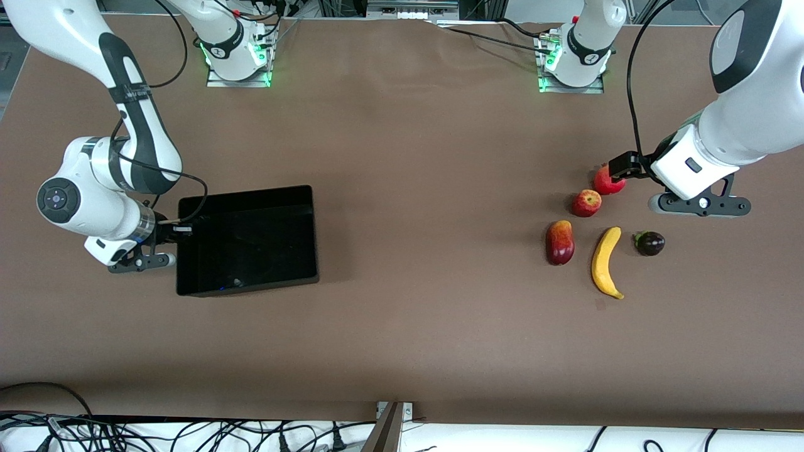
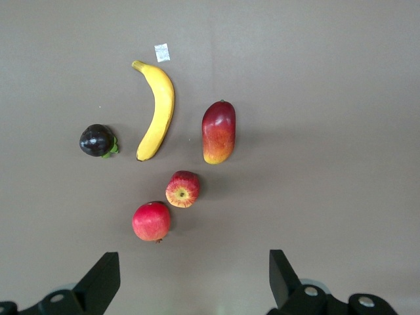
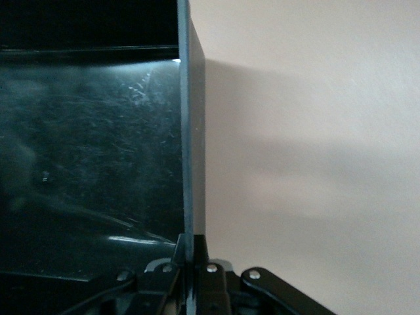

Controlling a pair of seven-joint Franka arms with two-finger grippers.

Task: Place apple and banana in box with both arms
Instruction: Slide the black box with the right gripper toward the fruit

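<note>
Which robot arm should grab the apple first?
Probably the left. Its end effector hangs open over the fruit, with the apple far below. The right end effector is shut on the box wall.

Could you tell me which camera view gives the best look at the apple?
The left wrist view: the apple shows from straight above, unobstructed, stem dimple visible, between the open left gripper's fingers. The front view shows it smaller. The right wrist view shows only the box wall pinched in the right gripper.
</note>
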